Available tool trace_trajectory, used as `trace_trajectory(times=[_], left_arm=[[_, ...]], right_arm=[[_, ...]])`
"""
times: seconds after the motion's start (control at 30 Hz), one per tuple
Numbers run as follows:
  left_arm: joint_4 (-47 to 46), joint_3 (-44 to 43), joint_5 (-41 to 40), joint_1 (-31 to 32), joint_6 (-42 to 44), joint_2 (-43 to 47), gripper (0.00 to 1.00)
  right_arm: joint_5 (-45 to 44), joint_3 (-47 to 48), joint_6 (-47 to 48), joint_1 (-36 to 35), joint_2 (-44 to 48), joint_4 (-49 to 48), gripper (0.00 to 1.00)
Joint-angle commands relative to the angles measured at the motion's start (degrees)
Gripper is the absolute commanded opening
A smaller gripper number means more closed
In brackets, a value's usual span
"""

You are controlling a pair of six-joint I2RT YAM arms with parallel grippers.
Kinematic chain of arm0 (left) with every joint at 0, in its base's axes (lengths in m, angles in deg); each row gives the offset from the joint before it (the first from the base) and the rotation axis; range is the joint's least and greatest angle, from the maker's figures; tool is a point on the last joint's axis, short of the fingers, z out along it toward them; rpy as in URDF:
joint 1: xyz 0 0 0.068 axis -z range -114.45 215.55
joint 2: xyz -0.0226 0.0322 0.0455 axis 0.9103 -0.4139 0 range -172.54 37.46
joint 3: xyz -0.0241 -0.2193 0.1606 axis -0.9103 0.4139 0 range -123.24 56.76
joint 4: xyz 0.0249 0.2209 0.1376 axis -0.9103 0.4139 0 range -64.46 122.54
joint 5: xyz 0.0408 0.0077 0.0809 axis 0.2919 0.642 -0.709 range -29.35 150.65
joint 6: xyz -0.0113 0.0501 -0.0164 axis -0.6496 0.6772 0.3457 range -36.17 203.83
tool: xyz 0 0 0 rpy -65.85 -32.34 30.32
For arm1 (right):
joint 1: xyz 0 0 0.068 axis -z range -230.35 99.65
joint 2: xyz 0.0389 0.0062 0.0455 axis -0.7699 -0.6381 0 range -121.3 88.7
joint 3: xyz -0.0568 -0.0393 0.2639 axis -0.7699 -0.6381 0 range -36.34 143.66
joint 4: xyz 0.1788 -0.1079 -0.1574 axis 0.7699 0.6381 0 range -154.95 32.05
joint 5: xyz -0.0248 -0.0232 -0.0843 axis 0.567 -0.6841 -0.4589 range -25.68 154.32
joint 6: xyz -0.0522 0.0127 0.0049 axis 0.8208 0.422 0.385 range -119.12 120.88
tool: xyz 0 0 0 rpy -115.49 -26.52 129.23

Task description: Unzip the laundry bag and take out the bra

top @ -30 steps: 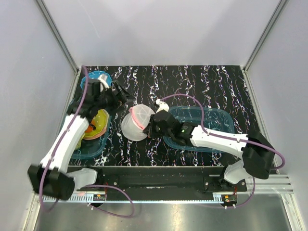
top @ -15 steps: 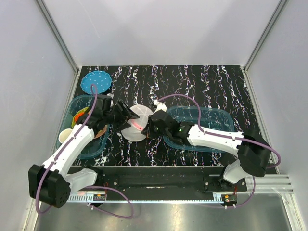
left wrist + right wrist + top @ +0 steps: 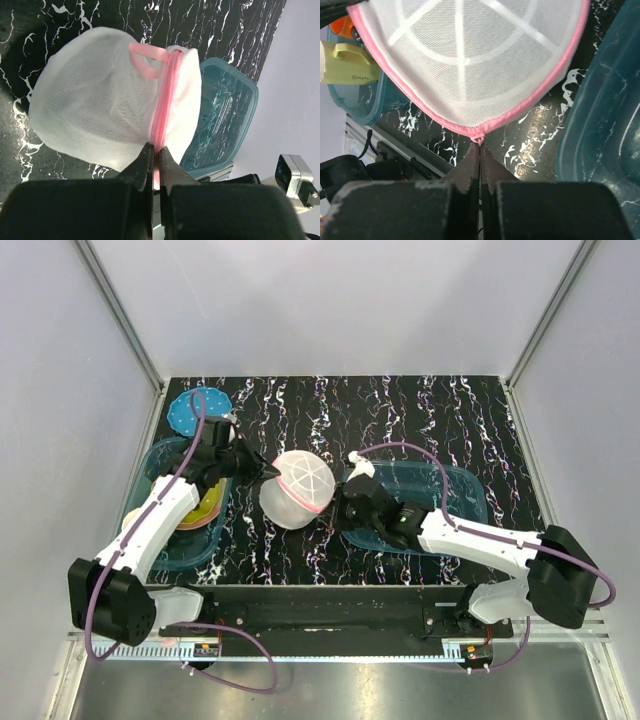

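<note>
The laundry bag [image 3: 298,488], a round white mesh case with pink zipper trim, is held up between the two bins above the black marbled table. My left gripper [image 3: 156,150] is shut on the pink trim [image 3: 165,100] at the bag's left edge, below a pink loop [image 3: 147,57]. My right gripper [image 3: 480,147] is shut, its tips pinching the small pink zipper pull [image 3: 479,140] at the bag's [image 3: 470,55] near-right rim. In the top view the left gripper [image 3: 268,471] and right gripper [image 3: 335,508] flank the bag. The zipper looks closed all round. The bra is hidden.
A teal bin [image 3: 160,550] on the left holds orange and yellow items and a cream cup [image 3: 345,65]. A blue dotted disc [image 3: 195,410] lies at the back left. Another teal bin [image 3: 455,490] sits right of the bag, under the right arm.
My left gripper moved down beside the bag and shut on its pink trim. The right gripper drew right and nearer, and the bag turned its ribbed dome upward.
</note>
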Motion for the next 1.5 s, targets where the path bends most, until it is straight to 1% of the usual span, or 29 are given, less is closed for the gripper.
trace_trajectory(times=[0.0,0.07,0.13,0.17,0.23,0.27,0.3,0.37,0.4,0.47,0.53,0.57,0.6,0.63,0.67,0.73,0.77,0.8,0.83,0.9,1.0,1.13,1.2,1.23,1.27,1.3,1.33,1.37,1.47], left_arm=[[-6.56,-6.08,0.99,-0.83,2.08,-4.85,0.00],[-5.51,-8.73,0.82,-0.83,3.75,-7.49,0.00],[-5.42,-11.02,-1.71,-0.83,4.46,-10.05,0.00],[-5.42,-11.63,-2.26,-0.83,4.81,-10.66,0.04],[-4.37,-13.47,-1.74,-0.83,6.03,-11.54,0.19],[-3.75,-14.09,-1.56,-0.83,6.56,-11.55,0.43],[-2.88,-14.62,-1.38,-0.83,6.92,-11.29,0.56],[0.37,-16.38,-2.61,-0.83,8.67,-9.45,0.75],[1.60,-16.82,-3.31,-0.83,9.03,-8.31,0.93],[4.94,-17.44,-5.15,-0.83,10.26,-4.62,0.99],[6.53,-16.39,-5.34,-0.83,9.30,-1.89,0.99],[6.71,-13.78,-5.34,-0.83,8.68,1.51,0.99],[6.63,-12.10,-5.25,-0.83,7.72,3.03,0.99],[6.02,-9.82,-4.64,-0.83,5.54,6.18,0.99],[5.31,-5.44,-3.94,-0.83,4.30,7.51,0.99],[1.54,-0.24,-1.92,-0.65,0.25,9.89,0.98],[-0.30,4.83,-1.13,-0.13,-1.06,11.29,0.98],[-3.80,6.62,0.10,-0.04,-3.25,11.39,0.98],[-5.14,8.03,0.81,0.14,-4.06,11.22,0.97],[-7.69,9.80,1.34,0.66,-5.03,9.47,0.96],[-8.58,7.71,0.21,2.51,-4.51,7.01,0.92],[-8.67,6.47,-1.12,3.30,-4.50,3.93,0.84],[-10.06,6.81,-0.51,3.30,-4.85,2.78,0.76],[-10.33,7.08,-0.33,3.39,-5.03,1.82,0.69],[-10.77,6.91,-0.24,3.39,-5.21,1.55,0.58],[-10.78,6.64,-0.33,3.30,-5.03,1.20,0.24],[-10.26,6.12,-0.59,3.30,-4.77,0.68,0.11],[-9.81,4.81,-0.59,3.04,-4.33,0.50,0.00],[-7.53,1.21,-1.03,1.82,-1.79,-0.12,0.00]], right_arm=[[0.37,3.84,-0.72,-1.84,-1.05,0.94,0.00],[1.33,6.38,-0.63,-2.63,-3.51,-0.10,0.00],[1.77,7.97,-0.72,-2.81,-5.61,-0.72,0.00],[2.12,9.55,-0.81,-2.81,-6.24,-1.08,0.00],[1.86,11.66,-1.25,-2.73,-7.99,-1.25,0.00],[1.95,12.46,-1.34,-2.73,-8.43,-1.52,0.00],[1.95,13.07,-1.77,-2.73,-8.87,-1.69,0.00],[2.30,14.39,-2.04,-2.73,-10.28,-2.39,0.00],[2.39,14.75,-2.13,-2.73,-10.72,-2.48,0.00],[2.65,15.19,-2.04,-2.73,-11.51,-2.57,0.00],[2.57,15.01,-2.13,-2.73,-11.78,-2.75,0.00],[2.65,14.84,-2.13,-2.73,-11.87,-3.01,0.00],[2.65,14.75,-2.30,-2.73,-11.78,-3.27,0.00],[2.83,14.31,-2.30,-2.64,-11.87,-3.45,0.00],[3.00,14.14,-2.39,-2.73,-11.87,-3.63,0.00],[2.92,13.52,-2.39,-2.73,-11.78,-3.80,0.00],[3.01,13.26,-2.65,-2.73,-11.78,-3.80,0.00],[3.09,13.08,-2.57,-2.73,-11.60,-3.80,0.00],[3.27,12.64,-2.74,-2.73,-11.78,-4.06,0.00],[3.44,12.55,-2.92,-2.73,-11.95,-4.07,0.00],[3.71,12.38,-3.01,-2.81,-11.95,-4.24,0.00],[3.45,11.59,-3.27,-2.73,-11.25,-4.24,0.00],[3.18,11.32,-3.27,-2.73,-10.73,-4.07,0.00],[3.10,10.97,-3.27,-2.73,-10.46,-3.89,0.00],[3.01,10.97,-3.18,-2.73,-10.29,-3.63,0.00],[2.66,10.88,-3.10,-2.73,-9.76,-3.28,0.00],[2.39,10.53,-3.09,-2.73,-9.41,-2.84,0.00],[2.13,10.27,-2.83,-2.73,-9.06,-2.49,0.00],[1.08,7.99,-2.22,-2.64,-6.77,-1.35,0.00]])
